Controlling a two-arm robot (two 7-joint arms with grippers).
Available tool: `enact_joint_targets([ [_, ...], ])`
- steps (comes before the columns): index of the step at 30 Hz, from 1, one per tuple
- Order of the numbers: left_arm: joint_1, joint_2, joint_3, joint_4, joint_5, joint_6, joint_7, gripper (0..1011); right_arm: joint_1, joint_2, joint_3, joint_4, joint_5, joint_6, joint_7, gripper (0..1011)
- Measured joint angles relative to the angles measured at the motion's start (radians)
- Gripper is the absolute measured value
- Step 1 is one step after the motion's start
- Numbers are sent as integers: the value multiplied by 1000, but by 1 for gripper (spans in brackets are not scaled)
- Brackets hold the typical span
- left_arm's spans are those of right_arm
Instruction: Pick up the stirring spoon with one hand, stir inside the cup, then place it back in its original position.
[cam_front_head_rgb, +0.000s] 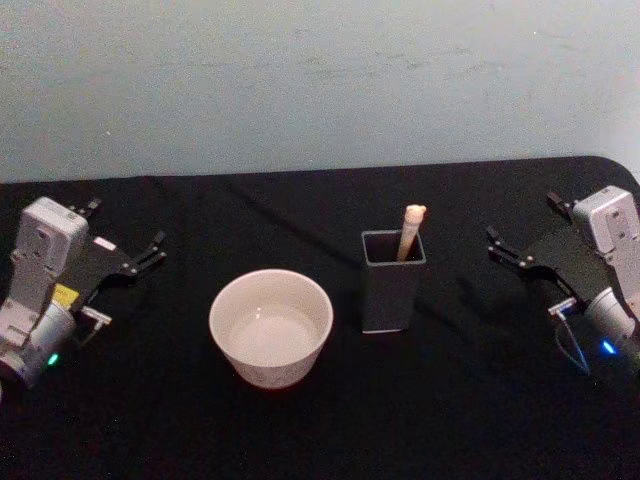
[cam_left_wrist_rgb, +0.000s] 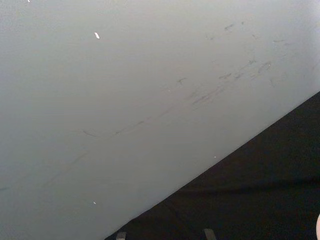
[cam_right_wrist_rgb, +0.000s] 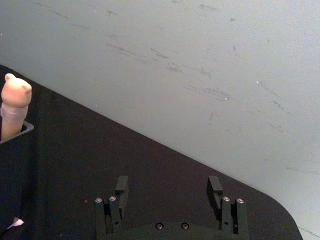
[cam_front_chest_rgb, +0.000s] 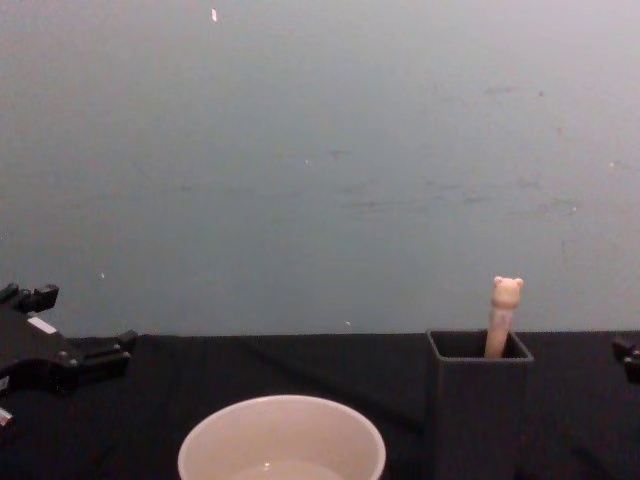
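The stirring spoon (cam_front_head_rgb: 410, 231) stands upright in a dark grey square holder (cam_front_head_rgb: 392, 285), with only its cream handle and bear head (cam_front_chest_rgb: 506, 290) showing above the rim; its bowl is hidden inside. The bear head (cam_right_wrist_rgb: 15, 96) also shows in the right wrist view. The cream-white cup (cam_front_head_rgb: 270, 325) sits on the table left of the holder, seen from the side as the cup (cam_front_chest_rgb: 282, 440). My right gripper (cam_front_head_rgb: 522, 218) rests open at the table's right side, apart from the holder, its fingers (cam_right_wrist_rgb: 215, 186) spread and holding nothing. My left gripper (cam_front_head_rgb: 128, 226) is parked open at the far left.
A black cloth covers the table (cam_front_head_rgb: 330, 430), and a pale wall (cam_front_head_rgb: 320, 80) rises behind its far edge. The table's right rear corner is rounded (cam_right_wrist_rgb: 280, 210). Open cloth lies between each gripper and the cup and holder.
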Motion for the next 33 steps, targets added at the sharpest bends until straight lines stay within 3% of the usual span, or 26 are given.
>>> enact_joint_targets([
  [33,0,0,0,0,0,0,0,1001,0,0,0,0,0,0,0,1002],
])
